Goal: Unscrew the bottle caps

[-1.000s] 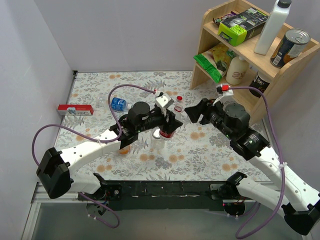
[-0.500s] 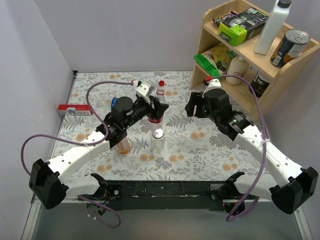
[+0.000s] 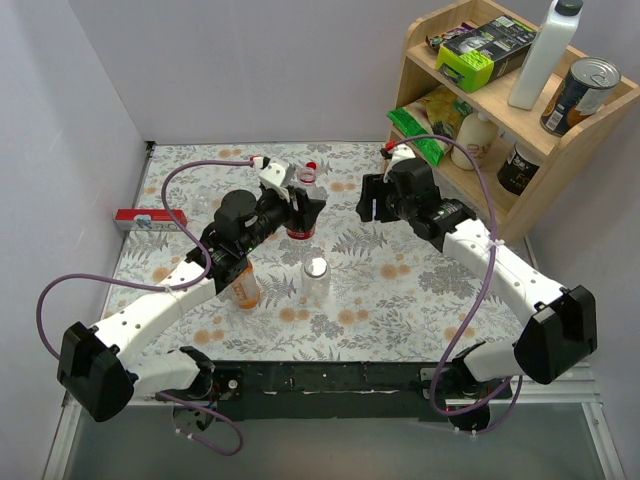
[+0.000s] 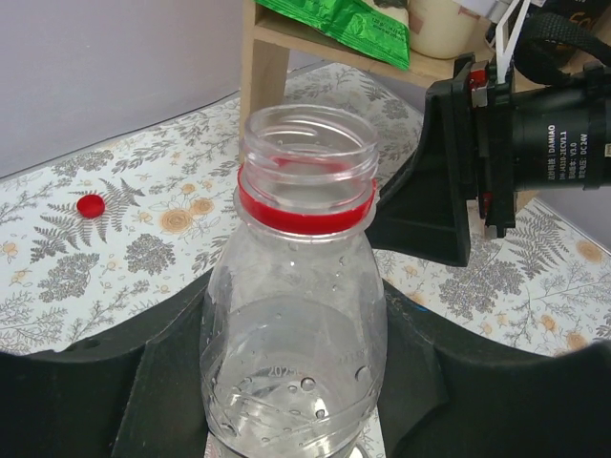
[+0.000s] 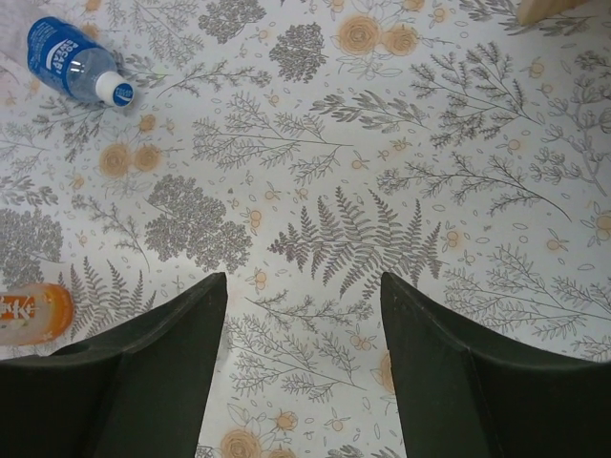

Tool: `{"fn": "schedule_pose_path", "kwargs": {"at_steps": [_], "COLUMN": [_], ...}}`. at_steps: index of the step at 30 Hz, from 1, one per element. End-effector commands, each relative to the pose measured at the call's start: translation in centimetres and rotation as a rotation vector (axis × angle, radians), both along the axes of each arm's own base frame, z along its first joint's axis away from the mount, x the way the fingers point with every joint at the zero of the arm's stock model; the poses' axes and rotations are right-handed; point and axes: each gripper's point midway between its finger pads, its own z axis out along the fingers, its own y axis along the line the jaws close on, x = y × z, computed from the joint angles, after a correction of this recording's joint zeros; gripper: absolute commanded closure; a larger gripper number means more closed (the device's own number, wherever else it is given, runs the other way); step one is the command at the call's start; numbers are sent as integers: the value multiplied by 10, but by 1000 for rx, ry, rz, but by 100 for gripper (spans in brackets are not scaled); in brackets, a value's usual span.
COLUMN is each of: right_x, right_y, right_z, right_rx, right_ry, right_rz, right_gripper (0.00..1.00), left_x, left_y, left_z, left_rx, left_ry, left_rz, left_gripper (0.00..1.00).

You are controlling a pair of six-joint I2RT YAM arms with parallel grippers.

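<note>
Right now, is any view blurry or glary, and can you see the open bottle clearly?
Top external: even light, soft shadows, no blur. Left wrist: the clear bottle in the left gripper is sharp, with small highlights at its open neck. Right wrist: the tablecloth is crisp; the right gripper shows only as dark, featureless shapes.

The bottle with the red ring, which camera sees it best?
The left wrist camera: the bottle fills the picture, and its open mouth and red ring are clear. The top camera shows it small and partly hidden by the left gripper. The right wrist camera misses it.
</note>
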Motion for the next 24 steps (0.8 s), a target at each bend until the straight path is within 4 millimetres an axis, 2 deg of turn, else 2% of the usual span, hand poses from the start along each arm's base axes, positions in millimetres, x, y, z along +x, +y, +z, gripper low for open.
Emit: {"fn": "schedule_pose_path", "kwargs": {"at_steps": [1,6,12,14,19,24], "right_x": [5,-25,-78,-93,-108,-106], "right_y": [18,19,29,32,46,66], "right_z": [49,103,171,185,202,193], "right_rx": [103,178,340,383,419,403], "right_ry": [-124,-201,-289,-304,-326,-297], "right_rz": [103,205,398,446,498,514], "right_gripper": [25,21,23,23,24,27], "left_x": [-7,-21,-38,-45,-54,-64], "left_y": [-2,-19,-34,-38,-45,-49], "left_z": [19,11,6,7,6,8], "left_rx": [-29,-10,-7,-12,-12,-16], "left_ry": [-74,-84,-92,-97,-92,-95], "left_rz": [-34,-167,-305,-354,-420,-482], "left_gripper": [59,58,58,58,58,58]}}
